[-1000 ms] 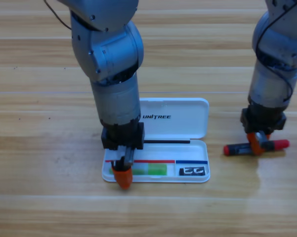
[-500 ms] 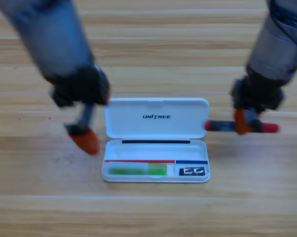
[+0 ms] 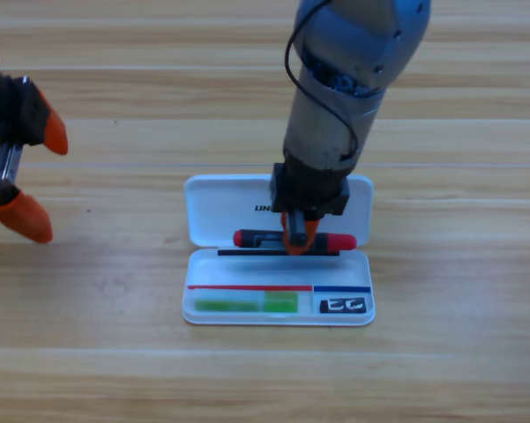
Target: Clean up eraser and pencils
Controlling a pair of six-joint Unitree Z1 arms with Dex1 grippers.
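High view shows my right claw (image 3: 299, 236) pinching the red-and-black pencil (image 3: 294, 239) at about its middle, with a red end sticking out to either side. It hangs over the open white case (image 3: 279, 251), right along the seam where the lid meets the tray, so it is not yet in the tray proper. The relation I care about is this: the pencil's long axis runs left to right, parallel to the long slot of the tray, and that slot lies just toward the picture's bottom from the claw. I judge the coming move needs only a short shift that way and a lowering, with no turning of the wrist. The green pencil (image 3: 246, 304) already lies in the separate lower-left compartment, also left to right, so the long slot looks free for the second one, and I would watch that the red ends clear the tray's rim and the divider. The eraser (image 3: 343, 305) sits in the small compartment at the tray's right end. By my reckoning two of the three things are stowed and this pencil is the last. My left claw (image 3: 25, 176) waits at the picture's left edge above the bare desk (image 3: 459, 352), spread wide and holding nothing, well apart from the case; the right arm is plainly the nearer one.
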